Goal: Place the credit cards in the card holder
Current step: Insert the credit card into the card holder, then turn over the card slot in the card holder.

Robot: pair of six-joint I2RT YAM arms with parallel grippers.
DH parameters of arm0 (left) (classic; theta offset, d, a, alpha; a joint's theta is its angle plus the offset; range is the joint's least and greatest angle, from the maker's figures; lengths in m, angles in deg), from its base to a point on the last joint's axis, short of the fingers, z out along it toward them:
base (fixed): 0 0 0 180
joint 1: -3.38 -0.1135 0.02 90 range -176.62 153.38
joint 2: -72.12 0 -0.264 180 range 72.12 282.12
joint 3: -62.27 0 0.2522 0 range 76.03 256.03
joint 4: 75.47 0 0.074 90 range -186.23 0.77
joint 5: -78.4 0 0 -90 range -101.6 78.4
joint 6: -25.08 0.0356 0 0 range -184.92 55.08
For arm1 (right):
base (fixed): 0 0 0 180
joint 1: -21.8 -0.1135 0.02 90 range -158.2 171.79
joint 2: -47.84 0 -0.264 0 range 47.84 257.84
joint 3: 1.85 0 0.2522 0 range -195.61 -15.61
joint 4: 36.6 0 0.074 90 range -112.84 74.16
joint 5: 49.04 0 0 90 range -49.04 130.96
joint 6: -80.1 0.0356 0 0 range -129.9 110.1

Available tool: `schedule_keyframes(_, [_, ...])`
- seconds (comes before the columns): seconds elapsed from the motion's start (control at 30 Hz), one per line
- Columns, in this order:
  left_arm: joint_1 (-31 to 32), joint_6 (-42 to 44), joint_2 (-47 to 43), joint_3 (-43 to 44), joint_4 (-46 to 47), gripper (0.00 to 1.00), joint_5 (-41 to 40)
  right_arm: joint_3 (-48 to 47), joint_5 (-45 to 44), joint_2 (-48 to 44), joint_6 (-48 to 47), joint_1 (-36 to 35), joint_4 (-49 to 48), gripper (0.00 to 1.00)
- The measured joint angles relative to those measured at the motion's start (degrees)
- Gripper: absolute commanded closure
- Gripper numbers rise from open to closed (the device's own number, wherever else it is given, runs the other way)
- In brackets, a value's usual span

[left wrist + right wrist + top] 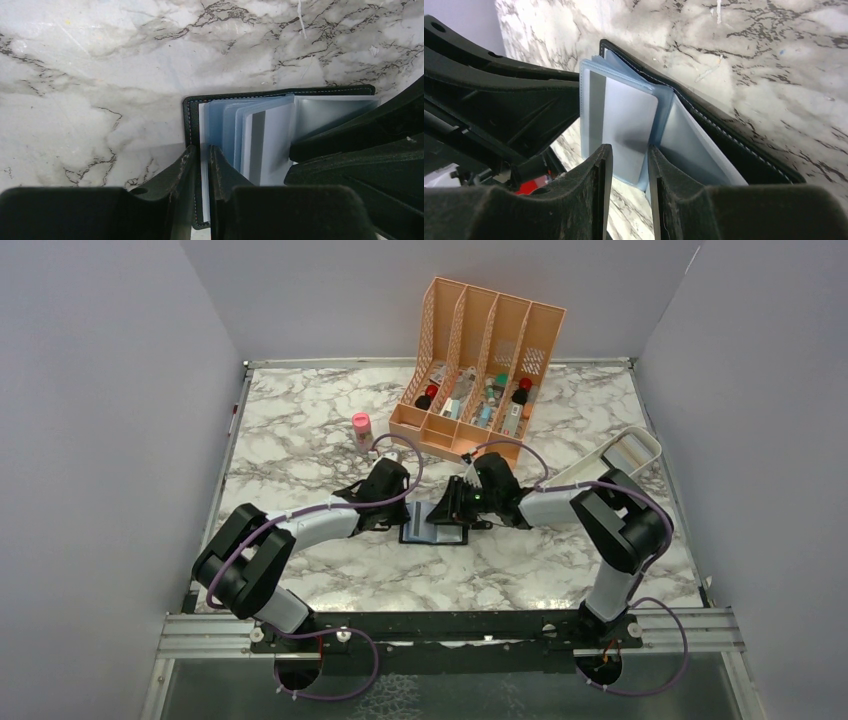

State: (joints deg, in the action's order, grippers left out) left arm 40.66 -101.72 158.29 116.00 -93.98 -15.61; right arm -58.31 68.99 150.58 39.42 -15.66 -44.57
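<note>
Left gripper [202, 150] narrow, pinching left edge of card holder [190, 120]. Right gripper [629, 150] part open, facing one grey credit card [629, 117] at fanned clear sleeves [694, 145]. One holder, open flat mid marble table [300, 430], long axis left-right. Beyond: one orange organiser [480, 360], one pink bottle [361, 428], one white tray [625, 452]; grey walls [100, 390].

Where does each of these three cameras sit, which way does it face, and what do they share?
Top external: above and behind the bases, looking down over the marble table; left arm and right arm show.
Left wrist: on that wrist, looking down at the card holder's edge; left gripper at bottom.
Right wrist: on that wrist, facing a credit card in a sleeve; right gripper at bottom.
Shared: all see the open card holder; each wrist view catches the other arm.
</note>
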Motion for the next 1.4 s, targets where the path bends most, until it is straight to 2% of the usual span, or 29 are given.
schedule_keyframes(0.1, [0.24, 0.02, -0.02, 0.55, -1.29, 0.80, 0.02, -0.11, -0.85, -1.55, -1.95, 0.00, 3.10, 0.65])
schedule_keyframes(0.3, [0.35, 0.00, -0.66, 0.76, -3.43, 0.80, 0.31, -0.42, -3.41, -5.79, -6.62, 0.00, 9.18, 0.76])
schedule_keyframes(0.53, [0.35, -0.24, -2.45, 0.76, -5.46, 0.80, 1.46, -0.87, -5.14, -6.82, -9.62, 0.00, 12.59, 0.79])
schedule_keyframes(0.9, [0.35, -1.11, -7.10, 0.79, -6.99, 0.80, 2.29, -1.27, -6.01, -5.29, -10.84, 0.00, 12.85, 0.82])
schedule_keyframes(1.4, [0.35, -1.64, -6.99, 0.79, -3.91, 0.87, 5.07, -0.74, -6.86, -4.85, -10.82, 0.00, 12.76, 0.83])
